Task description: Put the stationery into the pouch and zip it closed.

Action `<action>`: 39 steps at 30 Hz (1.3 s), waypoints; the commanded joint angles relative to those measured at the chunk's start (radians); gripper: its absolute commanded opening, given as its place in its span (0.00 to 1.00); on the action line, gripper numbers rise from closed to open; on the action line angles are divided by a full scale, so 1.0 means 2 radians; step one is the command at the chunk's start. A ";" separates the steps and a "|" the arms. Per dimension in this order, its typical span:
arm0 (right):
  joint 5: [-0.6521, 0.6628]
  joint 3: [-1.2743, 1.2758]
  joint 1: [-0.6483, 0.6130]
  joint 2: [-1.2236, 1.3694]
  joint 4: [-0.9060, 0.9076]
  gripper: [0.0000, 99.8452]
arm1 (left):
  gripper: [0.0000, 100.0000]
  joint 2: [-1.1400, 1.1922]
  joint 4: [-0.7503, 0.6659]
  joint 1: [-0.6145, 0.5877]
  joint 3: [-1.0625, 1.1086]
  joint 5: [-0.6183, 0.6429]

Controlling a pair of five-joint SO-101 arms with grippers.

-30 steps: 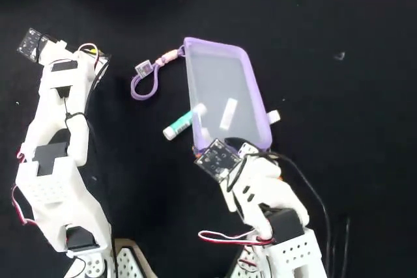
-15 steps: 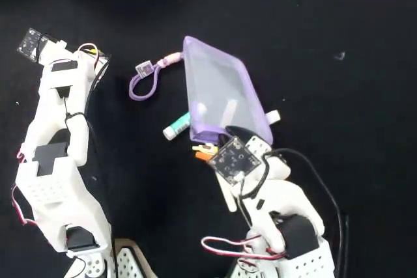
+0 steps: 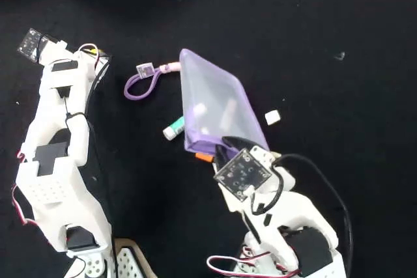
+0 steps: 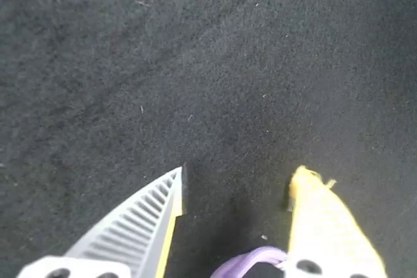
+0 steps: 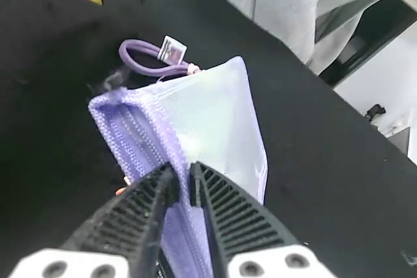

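While clamping the zippered near edge of the translucent purple pouch (image 3: 212,96) between black ribbed fingers (image 5: 221,203) pressed almost together, holds that edge up off the black bench (image 3: 339,43) with the right end effector (image 5: 182,174). Has the pouch tilted, zipper edge high and nearest the right arm, clear flat face sloping away toward the far side of the bench. Cannot tell from the stitched purple band whether the zipper is drawn shut. Shows two pale pieces (image 3: 199,110) through the clear face, side by side near the middle; cannot tell whether inside the pouch or lying under it. Trails a purple strap loop (image 3: 139,86) from the pouch's far corner, flat on the bench on the side toward the left arm, with a small white tag (image 3: 144,68) at the loop's near end, by the pouch. Has a green-and-white stick (image 3: 172,128) lying on the bench, one end poking out from beneath the pouch on the left arm's side. Has an orange piece (image 3: 204,157) just under the raised edge, beside the right end effector, partly hidden. Has a small white block (image 3: 272,116) lying on the bench near the pouch's other side, apart from it. Holds the left end effector (image 4: 234,183) spread wide above bare bench, one finger white and ridged, the other yellow, off beyond the strap loop and away from the pouch.
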 commanded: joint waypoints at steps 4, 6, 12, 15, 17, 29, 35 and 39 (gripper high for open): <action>-0.002 0.029 -0.005 -0.046 -0.002 0.01 | 0.36 -0.010 0.126 0.070 -0.066 0.004; -0.002 0.031 -0.005 -0.046 -0.002 0.01 | 0.36 -0.010 0.169 0.089 -0.086 0.003; -0.003 0.032 -0.005 -0.046 -0.002 0.01 | 0.36 -0.010 0.295 0.131 -0.153 0.002; -0.002 0.032 -0.005 -0.046 -0.002 0.01 | 0.36 -0.009 0.344 0.163 -0.171 0.004; -0.002 0.032 -0.005 -0.046 -0.002 0.01 | 0.36 -0.008 0.371 0.190 -0.181 0.005; -0.003 0.053 -0.005 -0.046 -0.018 0.01 | 0.36 -0.011 0.438 0.234 -0.215 0.044; -0.002 0.053 -0.005 -0.046 -0.018 0.01 | 0.36 -0.027 0.493 0.231 -0.267 0.026; -0.002 0.053 -0.005 -0.046 -0.018 0.01 | 0.36 -0.048 0.509 0.234 -0.271 -0.016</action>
